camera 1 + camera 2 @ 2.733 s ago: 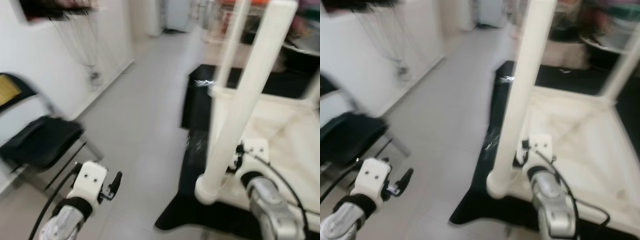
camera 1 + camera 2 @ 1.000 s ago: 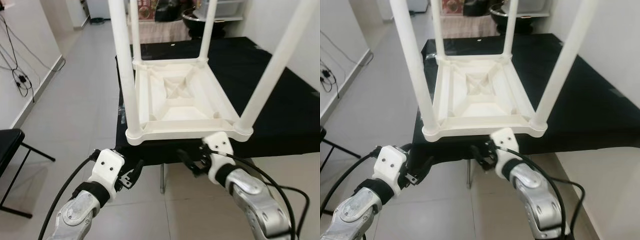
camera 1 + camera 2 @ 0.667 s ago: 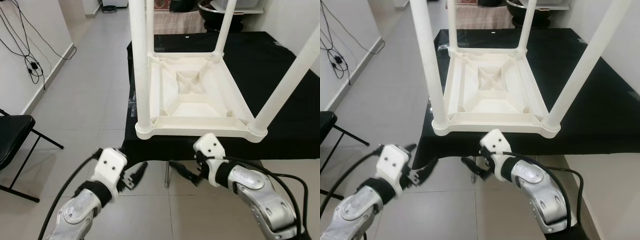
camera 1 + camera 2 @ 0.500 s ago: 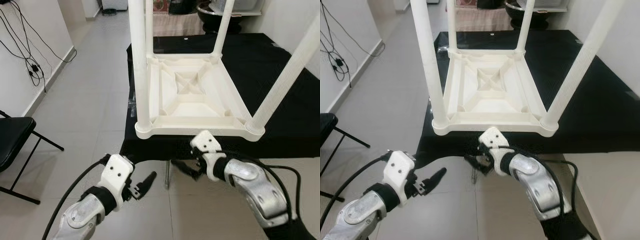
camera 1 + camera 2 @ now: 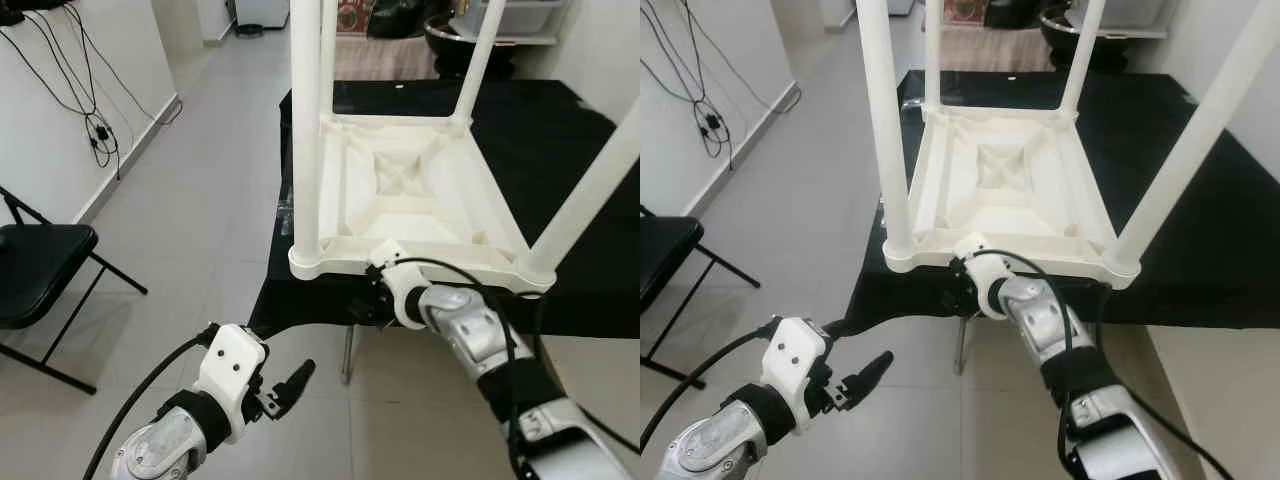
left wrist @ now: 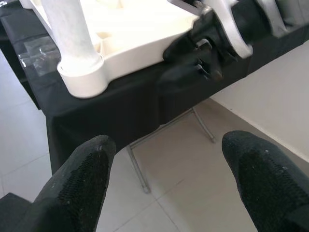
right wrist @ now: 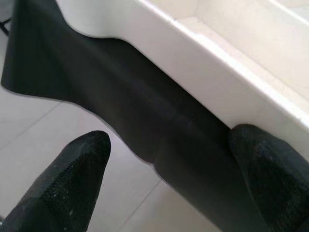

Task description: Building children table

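Upturned white plastic children's table [image 5: 405, 195] on a black-draped table [image 5: 560, 150]; right gripper [image 7: 164, 159], fingers spread, at its near rim; left gripper [image 6: 166, 179], also spread, above table height, out past the near edge.

Home room, tiled floor [image 5: 200, 200], folding chair [image 5: 40, 265], wall cables [image 5: 70, 80]

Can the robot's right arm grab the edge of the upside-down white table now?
Probably yes. The right gripper is open, right at the near rim of the white table, with nothing between them.
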